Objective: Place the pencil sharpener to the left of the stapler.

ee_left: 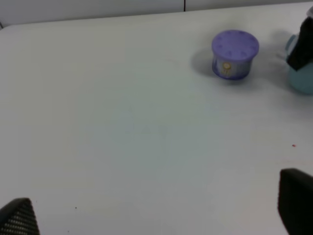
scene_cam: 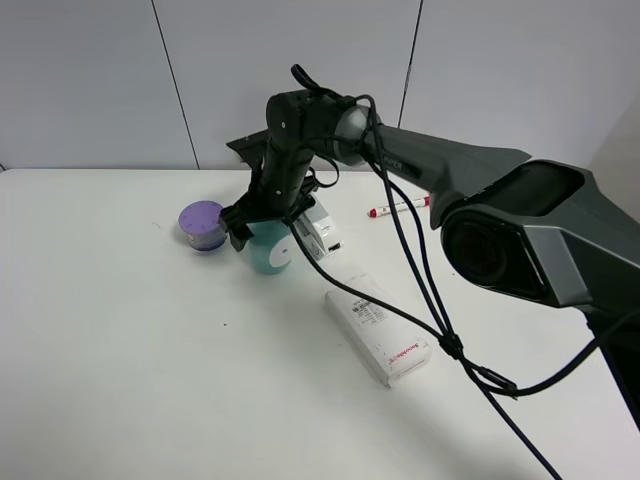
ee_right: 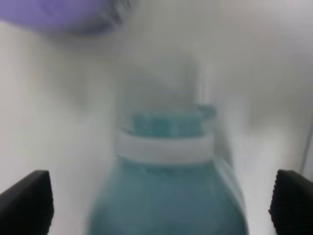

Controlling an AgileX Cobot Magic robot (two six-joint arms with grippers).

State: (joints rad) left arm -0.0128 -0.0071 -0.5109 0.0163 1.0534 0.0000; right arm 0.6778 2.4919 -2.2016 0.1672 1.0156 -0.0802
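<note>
**Right fingers astride the sharpener, beside the stapler**

In your high view, the right gripper (scene_cam: 262, 222) sits over the sharpener (scene_cam: 270, 250) near the centre of the counter (scene_cam: 150, 350). The sharpener stands on the counter, just at 9 o'clock of the stapler (scene_cam: 322, 228), which the arm partly hides. The purple jar (scene_cam: 203, 225) stands close by at 9 o'clock of the sharpener.

In your right wrist view, the fingers (ee_right: 27, 200) stand apart, one on each side of the teal sharpener (ee_right: 166, 196). You cannot tell whether they touch it; the picture is blurred.

The left fingers (ee_left: 296, 203) are spread wide over bare counter, holding nothing. The jar (ee_left: 234, 54) shows far ahead of them.

A white box (scene_cam: 378, 328) lies at 4 o'clock of the sharpener. A red marker (scene_cam: 398, 207) lies at 2 o'clock.
</note>
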